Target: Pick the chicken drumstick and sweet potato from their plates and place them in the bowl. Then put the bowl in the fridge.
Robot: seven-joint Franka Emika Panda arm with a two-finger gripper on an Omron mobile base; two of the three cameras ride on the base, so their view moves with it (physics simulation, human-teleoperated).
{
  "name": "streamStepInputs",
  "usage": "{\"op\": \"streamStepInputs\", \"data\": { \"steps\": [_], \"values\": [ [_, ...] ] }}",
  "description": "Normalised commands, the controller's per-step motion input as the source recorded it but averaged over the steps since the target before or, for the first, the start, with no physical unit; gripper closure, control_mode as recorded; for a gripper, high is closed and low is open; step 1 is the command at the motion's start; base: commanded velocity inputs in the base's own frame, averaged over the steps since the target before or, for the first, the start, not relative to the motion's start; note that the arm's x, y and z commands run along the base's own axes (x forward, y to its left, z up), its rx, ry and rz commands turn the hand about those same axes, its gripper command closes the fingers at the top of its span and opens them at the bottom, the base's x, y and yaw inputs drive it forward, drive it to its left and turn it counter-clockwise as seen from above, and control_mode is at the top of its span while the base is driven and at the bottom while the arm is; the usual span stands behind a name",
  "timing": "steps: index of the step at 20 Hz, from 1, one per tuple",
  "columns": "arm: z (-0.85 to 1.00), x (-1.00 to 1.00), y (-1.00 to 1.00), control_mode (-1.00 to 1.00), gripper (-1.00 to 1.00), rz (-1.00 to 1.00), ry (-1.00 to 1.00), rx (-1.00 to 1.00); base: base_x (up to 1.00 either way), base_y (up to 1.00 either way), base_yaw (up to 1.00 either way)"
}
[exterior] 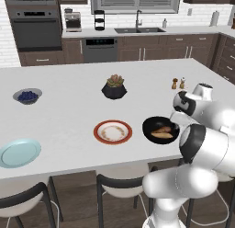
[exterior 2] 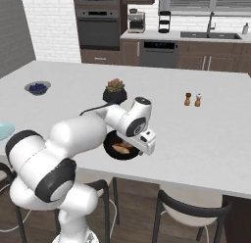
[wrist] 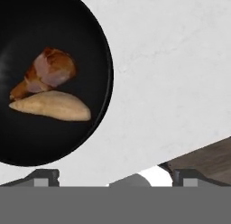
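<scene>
bowl (wrist: pixel 97 47): glossy black, smooth, faint sheen on its inner wall
chicken drumstick (wrist: pixel 52 69): reddish-brown skin, slightly shiny, uneven
sweet potato (wrist: pixel 52 105): pale tan, matt, smooth skin
counter (exterior: pixel 69 112): white, stone-like, smooth, faintly mottled in the hand view
red-rimmed plate (exterior: pixel 113 132): ceramic look, smooth, red-orange rim around a white centre
blue plate (exterior: pixel 18 152): plain light blue, smooth, soft sheen
plant pot (exterior: pixel 114 91): black, faceted, hard finish
cabinets (exterior: pixel 156 48): dark brown wood with metal bar handles
oven (exterior: pixel 36 27): dark glass front, brushed metal trim
wall (exterior 2: pixel 51 26): white brick tiling
chair backs (exterior: pixel 23 199): black, smooth
</scene>
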Motion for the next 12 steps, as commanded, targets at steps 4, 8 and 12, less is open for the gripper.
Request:
{"op": "streamStepInputs", "data": {
  "steps": [4,8,12],
  "values": [
    [-0.29,0.40,0.00,-1.00,-1.00,-0.01,0.05,0.03,0.00,0.00,0.00],
    [-0.28,0.20,0.00,-1.00,-1.00,0.00,0.01,0.02,0.00,0.00,0.00],
    [-0.35,0.08,0.00,-1.00,-1.00,0.00,0.00,0.04,0.00,0.00,0.00]
  ]
}}
